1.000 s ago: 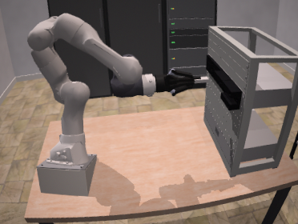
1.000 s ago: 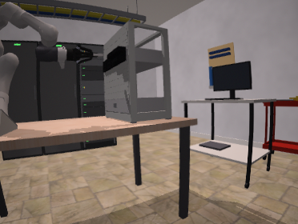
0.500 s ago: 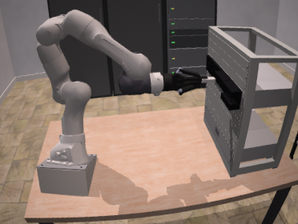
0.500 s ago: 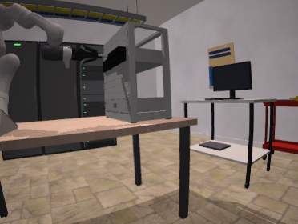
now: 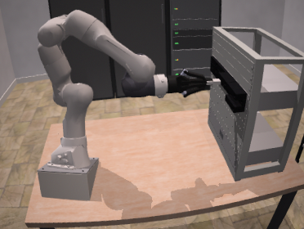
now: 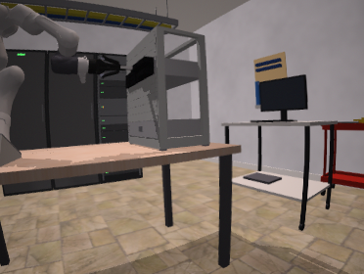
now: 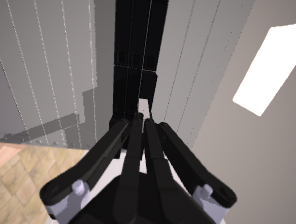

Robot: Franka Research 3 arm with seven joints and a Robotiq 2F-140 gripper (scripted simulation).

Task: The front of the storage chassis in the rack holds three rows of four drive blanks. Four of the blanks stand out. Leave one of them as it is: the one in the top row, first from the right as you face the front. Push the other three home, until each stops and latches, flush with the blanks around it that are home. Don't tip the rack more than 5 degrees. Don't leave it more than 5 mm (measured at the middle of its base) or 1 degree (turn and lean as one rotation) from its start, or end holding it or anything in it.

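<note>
The grey rack [image 5: 222, 123] [image 6: 147, 117] stands on the right end of the wooden table [image 5: 155, 143] [image 6: 98, 154]. The black front of the storage chassis [image 5: 230, 87] [image 6: 142, 68] [image 7: 135, 45] sits in its upper part and faces the arm. My gripper [image 5: 213, 82] [image 6: 122, 72] [image 7: 142, 105] is shut and empty. It points level at the chassis front, with its fingertips against or just short of a blank in the upper left part. A black blank [image 5: 238, 103] at the lower right of the front seems to stand out. I cannot make out the single blanks clearly.
The arm's base [image 5: 67, 177] stands on the left end of the table. Dark server cabinets [image 5: 192, 33] [image 6: 59, 122] stand behind. A side table with a monitor [image 6: 284, 95] and a red cart [image 6: 344, 152] are off to the right.
</note>
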